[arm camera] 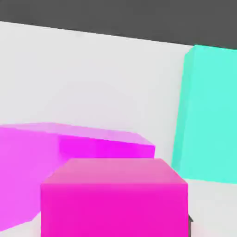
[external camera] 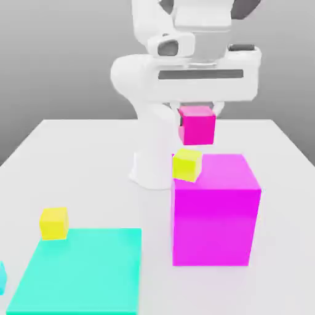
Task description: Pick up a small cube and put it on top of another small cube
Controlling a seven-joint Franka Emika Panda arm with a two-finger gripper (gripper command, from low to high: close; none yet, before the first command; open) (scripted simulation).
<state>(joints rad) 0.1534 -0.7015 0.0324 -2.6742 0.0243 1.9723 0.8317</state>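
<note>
While the arm hangs above the white counter (external camera: 92, 160), its fingers (external camera: 197, 111) are clamped on the small magenta-pink cube (external camera: 197, 125), held in the air above a small yellow cube (external camera: 187, 164) that sits on a top corner of the large magenta block (external camera: 215, 212). The exterior view also shows a second yellow cube (external camera: 54, 223) at the corner of the flat teal slab (external camera: 80, 271). From the hand view, the held cube (arm camera: 114, 199) is seen close up before the block (arm camera: 55, 152) and the slab (arm camera: 208, 111).
</note>
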